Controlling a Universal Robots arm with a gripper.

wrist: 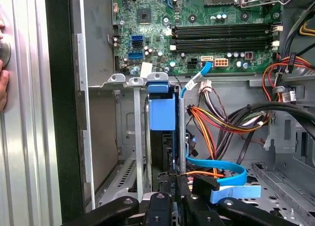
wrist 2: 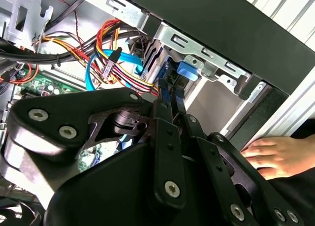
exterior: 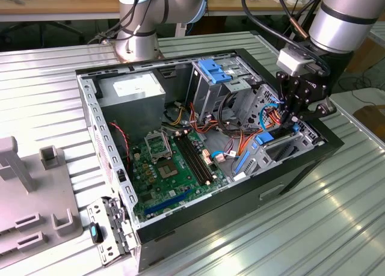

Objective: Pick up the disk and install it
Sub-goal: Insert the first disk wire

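First wrist view puts the claw [wrist: 173,186] nearly shut, its fingers [wrist: 184,199] pinching the edge of the disk [wrist: 162,115], which stands on edge, partly seated in the metal bay [wrist: 135,152] just beyond the fingertips. Orange and blue cables [wrist: 216,164] lie right beside the claw and could snag. A tilted disk might jam. A person's hand [wrist 2: 270,154] rests near the case. No writing is legible.

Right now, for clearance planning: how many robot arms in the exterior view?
2: robot arm at the exterior view's right, reaching into the computer case; second robot arm behind the case.
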